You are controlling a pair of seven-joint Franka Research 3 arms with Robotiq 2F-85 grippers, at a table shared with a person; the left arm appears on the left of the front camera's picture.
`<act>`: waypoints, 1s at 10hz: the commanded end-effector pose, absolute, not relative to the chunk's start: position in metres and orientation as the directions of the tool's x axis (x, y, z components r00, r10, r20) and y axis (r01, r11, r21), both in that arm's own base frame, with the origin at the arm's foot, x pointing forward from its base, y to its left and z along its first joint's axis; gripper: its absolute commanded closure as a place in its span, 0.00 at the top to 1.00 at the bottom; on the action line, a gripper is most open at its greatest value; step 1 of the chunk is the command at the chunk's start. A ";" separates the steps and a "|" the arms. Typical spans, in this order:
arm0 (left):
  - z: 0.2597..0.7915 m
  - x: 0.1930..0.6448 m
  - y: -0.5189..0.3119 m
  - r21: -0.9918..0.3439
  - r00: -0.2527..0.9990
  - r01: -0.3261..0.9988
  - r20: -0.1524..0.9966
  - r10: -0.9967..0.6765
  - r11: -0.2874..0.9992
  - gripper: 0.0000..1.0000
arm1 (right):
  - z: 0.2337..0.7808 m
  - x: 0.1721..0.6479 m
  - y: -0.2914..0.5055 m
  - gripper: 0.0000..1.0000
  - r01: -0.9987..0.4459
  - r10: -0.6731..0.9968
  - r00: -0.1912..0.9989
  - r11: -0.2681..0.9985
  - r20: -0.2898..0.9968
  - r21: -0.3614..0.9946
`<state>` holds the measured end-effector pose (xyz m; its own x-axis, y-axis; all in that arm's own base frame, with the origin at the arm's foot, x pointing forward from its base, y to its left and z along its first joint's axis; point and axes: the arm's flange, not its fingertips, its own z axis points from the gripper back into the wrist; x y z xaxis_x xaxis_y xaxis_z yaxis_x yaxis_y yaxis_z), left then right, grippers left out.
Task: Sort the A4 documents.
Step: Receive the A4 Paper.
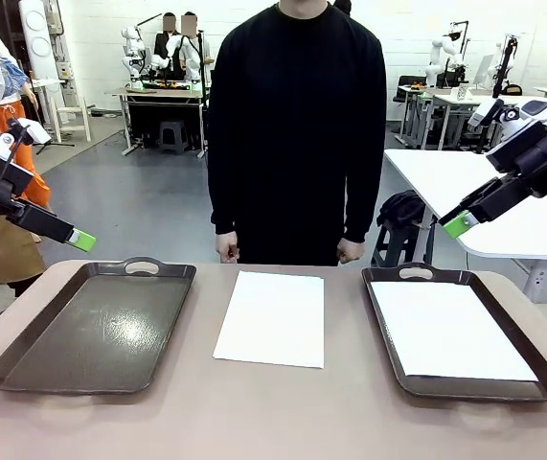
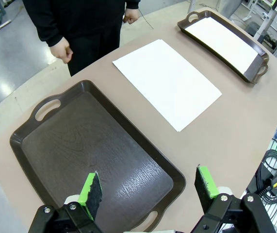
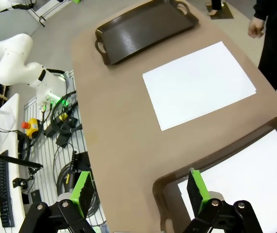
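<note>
- Partly there: seeing first sheet [image 1: 460, 331] lying in right tray [image 1: 484, 388].
- Finding second sheet [image 1: 270, 318] lying on worktop [image 1: 273, 422] between trays, touching neither, probably awaiting sorting.
- Showing left tray [image 1: 96, 326] bare.
- Hanging left claw [image 2: 148, 187] and right claw [image 3: 140, 187] released, grasping nothing.

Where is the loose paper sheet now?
Front view: the sheet lies flat on the table, between the left tray and the right tray, which holds another sheet.

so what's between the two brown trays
White A4 paper flat on the table, touching neither the empty tray nor the loaded tray; front view.
</note>
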<state>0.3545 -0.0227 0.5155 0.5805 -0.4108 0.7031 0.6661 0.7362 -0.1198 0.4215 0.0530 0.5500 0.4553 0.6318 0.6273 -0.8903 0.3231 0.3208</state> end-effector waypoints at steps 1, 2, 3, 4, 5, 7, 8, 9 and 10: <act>0.514 0.355 -0.020 -0.125 0.572 0.677 0.710 -0.411 0.726 1.00 | 0.551 0.421 0.053 1.00 -0.892 0.631 0.453 0.324 0.630 0.316; 0.514 0.355 -0.020 -0.125 0.572 0.677 0.710 -0.411 0.726 1.00 | 0.551 0.421 0.053 1.00 -0.892 0.631 0.453 0.324 0.630 0.316; 0.514 0.355 -0.020 -0.125 0.572 0.677 0.710 -0.411 0.726 1.00 | 0.551 0.421 0.053 1.00 -0.892 0.631 0.453 0.324 0.630 0.316; 0.514 0.355 -0.020 -0.125 0.572 0.677 0.710 -0.411 0.726 1.00 | 0.551 0.421 0.053 1.00 -0.892 0.631 0.453 0.324 0.630 0.316; 0.514 0.355 -0.020 -0.125 0.572 0.677 0.710 -0.411 0.726 1.00 | 0.551 0.421 0.053 1.00 -0.892 0.631 0.453 0.324 0.630 0.316; 0.514 0.355 -0.020 -0.125 0.572 0.677 0.710 -0.411 0.726 1.00 | 0.551 0.421 0.053 1.00 -0.892 0.631 0.453 0.324 0.630 0.316; 0.514 0.355 -0.020 -0.125 0.572 0.677 0.710 -0.411 0.726 1.00 | 0.551 0.421 0.053 1.00 -0.892 0.631 0.453 0.324 0.630 0.316; 0.514 0.355 -0.020 -0.125 0.572 0.677 0.710 -0.411 0.726 1.00 | 0.551 0.421 0.053 1.00 -0.892 0.631 0.453 0.324 0.630 0.316; 0.514 0.355 -0.020 -0.125 0.572 0.677 0.710 -0.411 0.726 1.00 | 0.551 0.421 0.053 1.00 -0.892 0.631 0.453 0.324 0.630 0.316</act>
